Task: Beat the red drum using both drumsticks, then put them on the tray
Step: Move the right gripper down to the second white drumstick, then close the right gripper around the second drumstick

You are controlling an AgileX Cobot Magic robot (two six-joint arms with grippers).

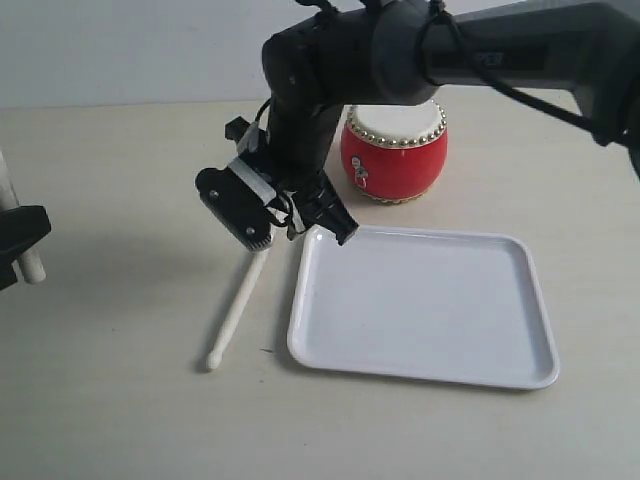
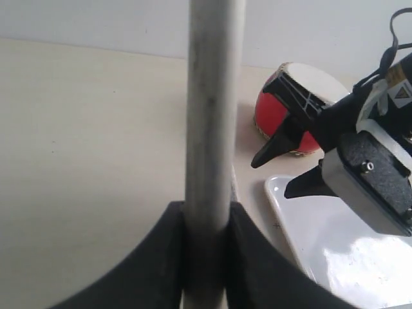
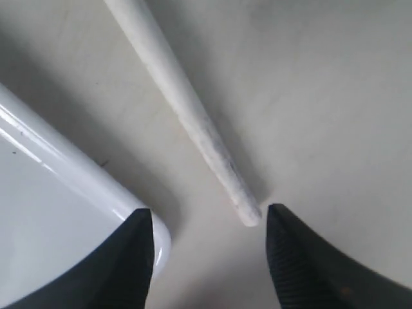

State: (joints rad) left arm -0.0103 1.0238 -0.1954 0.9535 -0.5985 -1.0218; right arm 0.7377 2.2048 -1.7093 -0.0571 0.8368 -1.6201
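Observation:
The red drum (image 1: pixel 395 150) stands behind the white tray (image 1: pixel 425 300), which has nothing in it. One drumstick (image 1: pixel 238 305) lies on the table just left of the tray. My right gripper (image 1: pixel 300 235) reaches across and hangs open over the stick's upper end by the tray's far left corner. In the right wrist view that stick's end (image 3: pixel 248 212) lies between the open fingers, close to one of them, with the tray's corner (image 3: pixel 38 212) by the other. My left gripper (image 1: pixel 20 240) at the left edge is shut on the second drumstick (image 2: pixel 212 103).
The left wrist view also shows the drum (image 2: pixel 273 109), the tray's corner (image 2: pixel 335 257) and the right gripper (image 2: pixel 280 172) beyond the held stick. The right arm's dark bulk spans the upper middle of the exterior view, partly covering the drum.

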